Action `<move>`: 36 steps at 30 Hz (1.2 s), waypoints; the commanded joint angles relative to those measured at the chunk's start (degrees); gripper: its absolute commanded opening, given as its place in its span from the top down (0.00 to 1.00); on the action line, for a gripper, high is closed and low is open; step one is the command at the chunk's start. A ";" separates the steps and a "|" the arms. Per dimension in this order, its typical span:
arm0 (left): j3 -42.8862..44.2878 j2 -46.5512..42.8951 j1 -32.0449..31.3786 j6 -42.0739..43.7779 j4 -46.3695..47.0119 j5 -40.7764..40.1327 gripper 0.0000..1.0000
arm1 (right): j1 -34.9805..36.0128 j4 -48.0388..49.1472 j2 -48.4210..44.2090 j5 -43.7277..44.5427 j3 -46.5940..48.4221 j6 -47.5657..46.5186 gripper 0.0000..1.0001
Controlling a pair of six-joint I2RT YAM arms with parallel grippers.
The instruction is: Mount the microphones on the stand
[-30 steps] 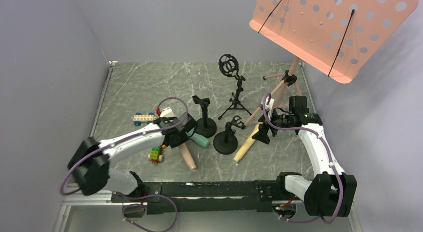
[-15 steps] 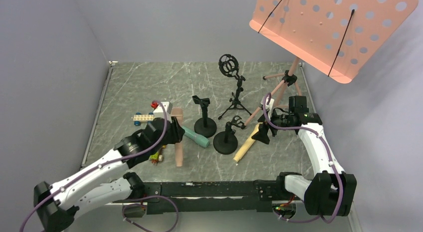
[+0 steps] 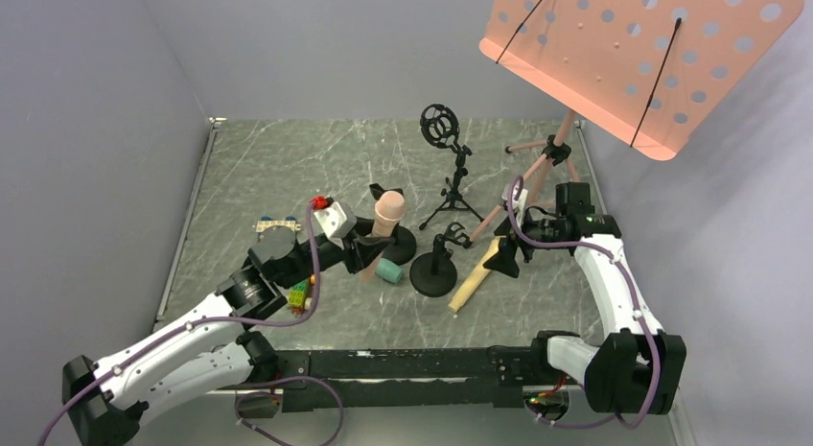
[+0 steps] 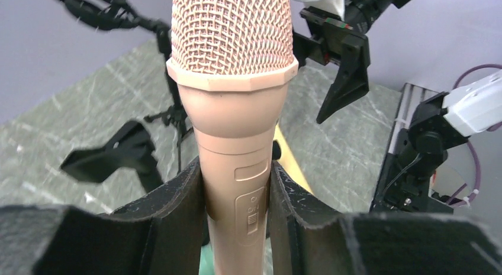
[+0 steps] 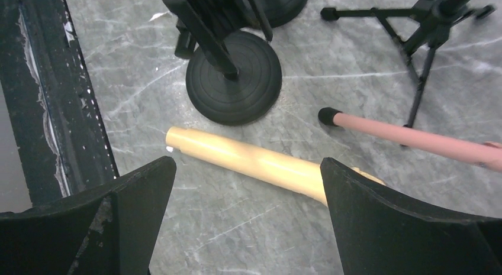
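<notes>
Left fingers: your left gripper (image 4: 235,168) pinches the salmon-pink microphone (image 4: 234,109) by its body. One finger (image 4: 171,210) presses on each side, just below the mesh head.
Pink microphone, top view: it stands nearly upright in the left gripper (image 3: 369,246), head up. It is in front of the far round-base stand (image 3: 395,243).
Left wrist view only: you see the slide switch on the pink body facing the camera. A black stand clip (image 4: 112,154) lies beyond the fingers to the left. A sliver of teal shows below the grip.
Teal-green microphone: from above, one end (image 3: 387,270) shows on the table just beside the left fingers. The rest is hidden by the arm.
Right fingers: your right gripper (image 5: 248,164) is spread wide and holds nothing.
Pale yellow microphone: it lies flat on the table (image 5: 331,80) and spans the gap between the right fingers, below them (image 5: 248,159). They do not touch it.
Right wrist view only: the near round-base stand (image 5: 234,83) sits just beyond the yellow microphone. A pink leg of the music stand (image 5: 408,138) runs to the right of it.
Top view only: you see the right gripper (image 3: 505,257) over the upper end of the yellow microphone (image 3: 472,285). The tripod stand (image 3: 446,129) is further back.
</notes>
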 commanded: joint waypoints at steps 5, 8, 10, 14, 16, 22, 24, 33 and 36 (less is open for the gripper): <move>10.58 7.66 -0.20 3.15 18.54 11.86 1.00 | -0.99 -14.08 -3.70 -1.45 19.96 -4.87 0.00; 12.30 9.60 -0.18 1.01 23.29 13.99 1.00 | -0.84 -17.83 -2.98 -6.77 24.46 -4.09 0.00; 12.29 10.54 -0.21 -0.50 26.37 14.00 1.00 | -0.72 -18.58 -2.84 -12.45 24.72 -3.10 0.00; 11.66 12.65 -0.35 -4.07 33.59 13.18 1.00 | 0.92 -16.83 -2.33 -21.04 24.56 0.69 0.00; 11.97 14.33 -0.59 -5.93 37.18 12.76 1.00 | 2.19 -12.56 -2.00 -22.95 25.12 6.04 0.00; 15.17 20.93 -3.15 -7.08 44.12 8.06 1.00 | 8.64 9.80 0.57 -27.14 24.34 32.89 0.00; 16.22 23.52 -3.88 -8.23 47.01 6.53 1.00 | 11.78 13.69 1.89 -25.54 25.27 36.60 0.00; 19.96 31.14 -6.20 -13.30 54.01 1.19 1.00 | 16.86 16.73 6.33 -23.40 30.35 37.83 0.00; 20.83 32.52 -6.29 -13.88 54.48 0.73 1.00 | 18.83 17.05 7.15 -24.26 29.80 37.55 0.03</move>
